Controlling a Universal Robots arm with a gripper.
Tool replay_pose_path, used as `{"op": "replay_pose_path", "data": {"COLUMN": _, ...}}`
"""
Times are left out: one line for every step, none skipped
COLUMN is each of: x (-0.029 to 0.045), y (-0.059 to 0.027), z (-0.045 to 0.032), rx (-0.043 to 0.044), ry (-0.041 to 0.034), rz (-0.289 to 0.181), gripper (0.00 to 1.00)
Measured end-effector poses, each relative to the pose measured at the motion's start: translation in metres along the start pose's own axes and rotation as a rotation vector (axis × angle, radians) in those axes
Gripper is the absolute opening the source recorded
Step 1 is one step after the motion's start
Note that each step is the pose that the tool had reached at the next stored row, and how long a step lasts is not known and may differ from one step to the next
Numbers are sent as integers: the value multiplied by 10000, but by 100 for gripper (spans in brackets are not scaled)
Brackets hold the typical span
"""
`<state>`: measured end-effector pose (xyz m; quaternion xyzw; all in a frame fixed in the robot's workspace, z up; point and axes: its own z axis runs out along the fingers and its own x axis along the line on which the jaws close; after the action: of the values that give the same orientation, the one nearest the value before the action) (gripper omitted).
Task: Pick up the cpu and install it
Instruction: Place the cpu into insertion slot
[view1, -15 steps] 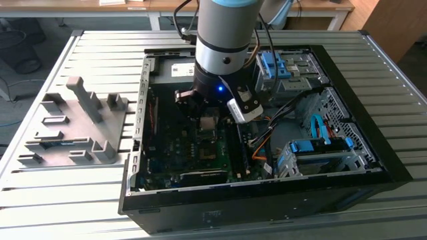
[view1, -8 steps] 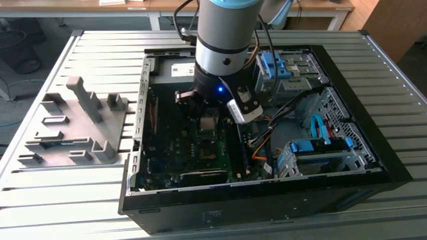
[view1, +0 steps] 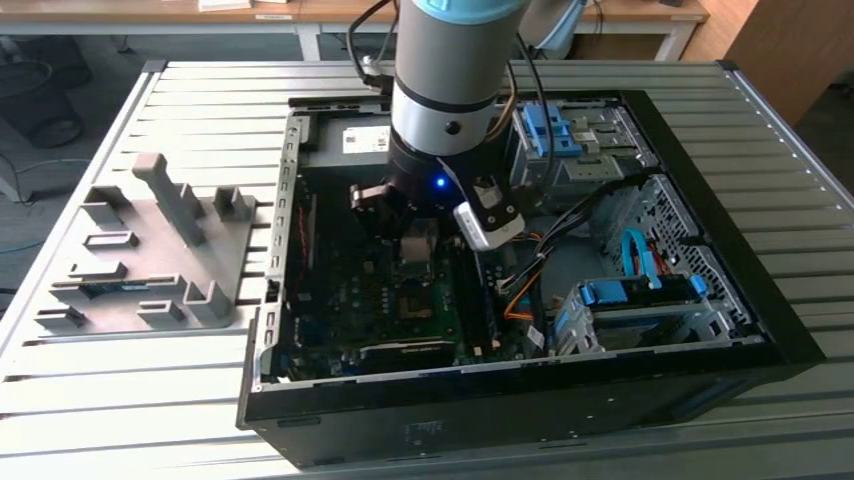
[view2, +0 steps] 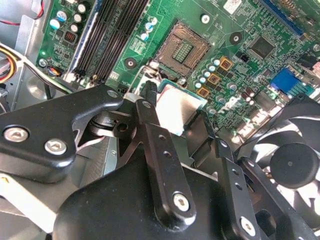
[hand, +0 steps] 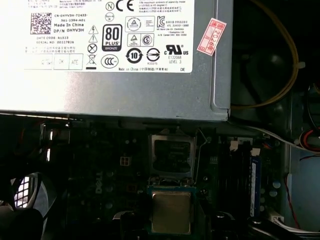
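The cpu (view2: 178, 106) is a small square chip with a dull silver face and a green rim. My gripper (view2: 176, 114) is shut on it, one black finger (view2: 148, 112) against each side. It hangs just above the green motherboard (view2: 250, 80), beside the open cpu socket (view2: 182, 50) and apart from it. In the first wrist view the cpu (hand: 171, 212) sits close in front of the socket (hand: 172, 155). In the exterior view my gripper (view1: 416, 240) reaches down into the open computer case (view1: 721, 300).
A big grey power supply box with a white label (hand: 110, 60) lies just beyond the socket. Black memory slots (view2: 110, 35) and a black fan (view2: 295, 165) flank the gripper. Cables (view1: 534, 270) and blue drive bays (view1: 641, 295) fill the exterior view's right. A grey fixture tray (view1: 147, 250) lies outside the case.
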<state>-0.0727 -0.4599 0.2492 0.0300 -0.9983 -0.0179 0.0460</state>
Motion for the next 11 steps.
{"op": "replay_pose_path", "data": {"x": -1, "y": 0, "z": 7, "rx": 0, "ry": -1, "rz": 0, "gripper": 47}}
{"op": "replay_pose_path", "data": {"x": -1, "y": -1, "z": 16, "rx": 0, "ry": 0, "rz": 0, "gripper": 47}}
{"op": "replay_pose_path", "data": {"x": -2, "y": -1, "z": 23, "rx": 0, "ry": 0, "rz": 0, "gripper": 47}}
{"op": "replay_pose_path", "data": {"x": -3, "y": -1, "z": 31, "rx": -1, "ry": 0, "rz": 0, "gripper": 47}}
{"op": "replay_pose_path", "data": {"x": -3, "y": -2, "z": 38, "rx": 1, "ry": 0, "rz": 0, "gripper": 47}}
{"op": "replay_pose_path", "data": {"x": -4, "y": -2, "z": 47, "rx": 0, "ry": 0, "rz": 0, "gripper": 47}}
{"op": "replay_pose_path", "data": {"x": -5, "y": -2, "z": 55, "rx": 0, "ry": 0, "rz": 0, "gripper": 47}}
{"op": "replay_pose_path", "data": {"x": -6, "y": -3, "z": 65, "rx": 1, "ry": 0, "rz": 1, "gripper": 47}}
{"op": "replay_pose_path", "data": {"x": -7, "y": -3, "z": 74, "rx": 0, "ry": 0, "rz": 0, "gripper": 47}}
{"op": "replay_pose_path", "data": {"x": -8, "y": -3, "z": 84, "rx": 0, "ry": 0, "rz": 0, "gripper": 47}}
{"op": "replay_pose_path", "data": {"x": -9, "y": -4, "z": 96, "rx": 1, "ry": 0, "rz": 0, "gripper": 47}}
